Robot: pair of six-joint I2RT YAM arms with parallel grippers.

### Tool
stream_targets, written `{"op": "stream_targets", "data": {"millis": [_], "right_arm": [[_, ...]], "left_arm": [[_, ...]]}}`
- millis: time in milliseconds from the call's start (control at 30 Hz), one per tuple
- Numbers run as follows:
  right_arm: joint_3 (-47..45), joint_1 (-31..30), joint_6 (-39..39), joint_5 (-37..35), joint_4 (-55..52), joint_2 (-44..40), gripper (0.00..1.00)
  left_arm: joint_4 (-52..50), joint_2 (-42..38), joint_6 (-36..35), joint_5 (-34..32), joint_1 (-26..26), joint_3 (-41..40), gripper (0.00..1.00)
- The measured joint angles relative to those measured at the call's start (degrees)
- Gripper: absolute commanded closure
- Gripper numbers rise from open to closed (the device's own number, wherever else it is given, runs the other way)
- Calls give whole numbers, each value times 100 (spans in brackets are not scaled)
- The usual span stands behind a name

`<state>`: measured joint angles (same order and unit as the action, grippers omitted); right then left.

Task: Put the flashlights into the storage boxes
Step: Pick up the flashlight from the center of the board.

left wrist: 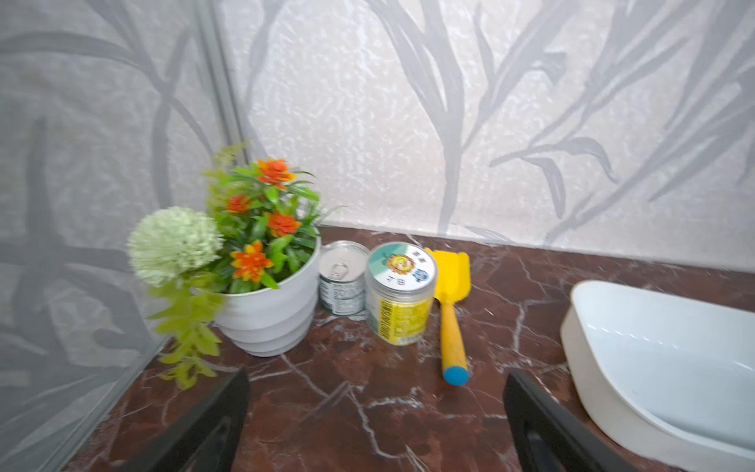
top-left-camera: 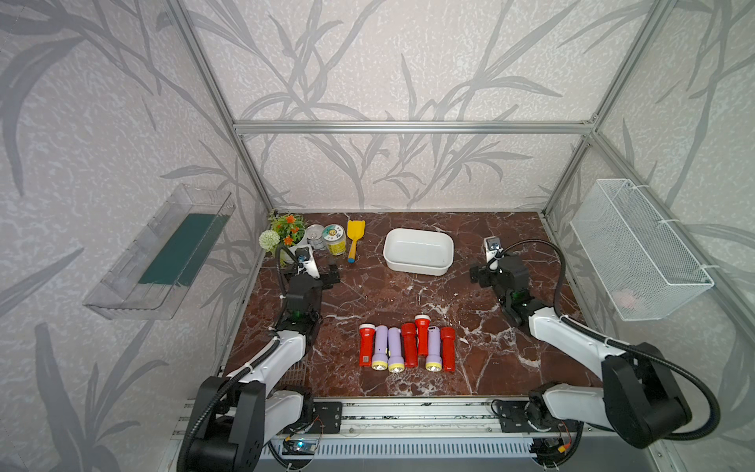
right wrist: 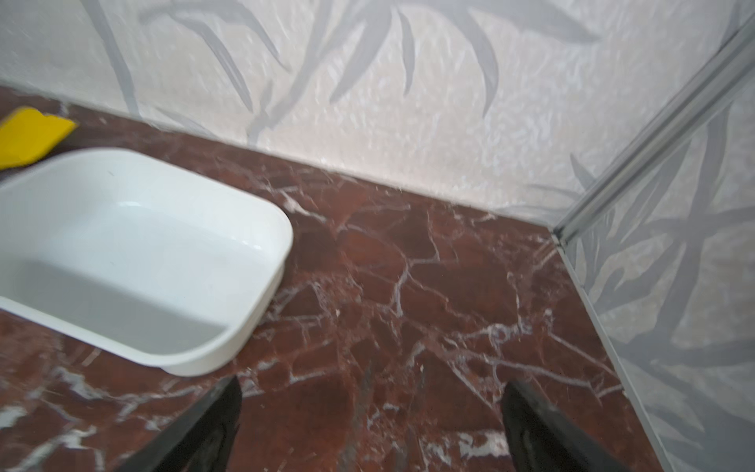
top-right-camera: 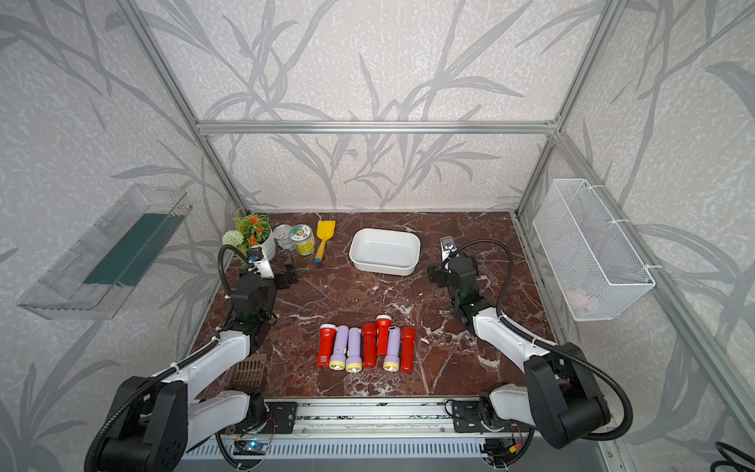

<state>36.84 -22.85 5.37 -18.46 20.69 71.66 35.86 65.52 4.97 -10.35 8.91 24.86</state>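
Observation:
Several flashlights, red point(top-left-camera: 367, 345) point(top-right-camera: 326, 345) and lilac point(top-left-camera: 395, 349) point(top-right-camera: 354, 349), lie side by side in a row at the front middle of the marble table in both top views. The white storage box point(top-left-camera: 416, 267) point(top-right-camera: 384, 267) stands empty at the back middle. My left gripper point(top-left-camera: 330, 278) point(top-right-camera: 289, 276) point(left wrist: 378, 374) hovers open at the back left, left of the box point(left wrist: 613, 408). At the back right my right gripper point(top-left-camera: 476, 274) point(top-right-camera: 435, 274) point(right wrist: 374, 382) is open, just right of the box point(right wrist: 245, 327). Nothing is between either pair of fingers.
A flower pot point(top-left-camera: 288, 237) point(left wrist: 269, 323), a tin can point(top-left-camera: 315, 237), a jar point(top-left-camera: 335, 239) point(left wrist: 398, 302) and a yellow toy shovel point(top-left-camera: 353, 239) point(left wrist: 449, 310) stand at the back left. A clear bin point(top-left-camera: 163, 253) hangs on the left wall, a wire mesh basket point(top-left-camera: 637, 249) on the right.

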Motion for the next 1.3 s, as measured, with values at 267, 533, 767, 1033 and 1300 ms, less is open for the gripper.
{"op": "stream_targets", "data": {"millis": [267, 533, 767, 1033, 1300], "right_arm": [[356, -625, -1016, -59, -2162, -1071, 1], [439, -994, -1943, 52, -3720, -1394, 1], [470, -1047, -2273, 63, -3880, -1384, 1], [470, -1047, -2208, 533, -3639, -1080, 1], [691, -1049, -2544, 675, -3866, -356, 16]], "left_arm": [[-1034, 323, 391, 96, 859, 887, 1], [-1207, 144, 1045, 173, 1274, 979, 1], [-1521, 286, 2022, 310, 1250, 1191, 1], [-210, 789, 2621, 2581, 903, 1141, 1], [-1097, 1207, 2643, 2920, 831, 1834, 12]]}}
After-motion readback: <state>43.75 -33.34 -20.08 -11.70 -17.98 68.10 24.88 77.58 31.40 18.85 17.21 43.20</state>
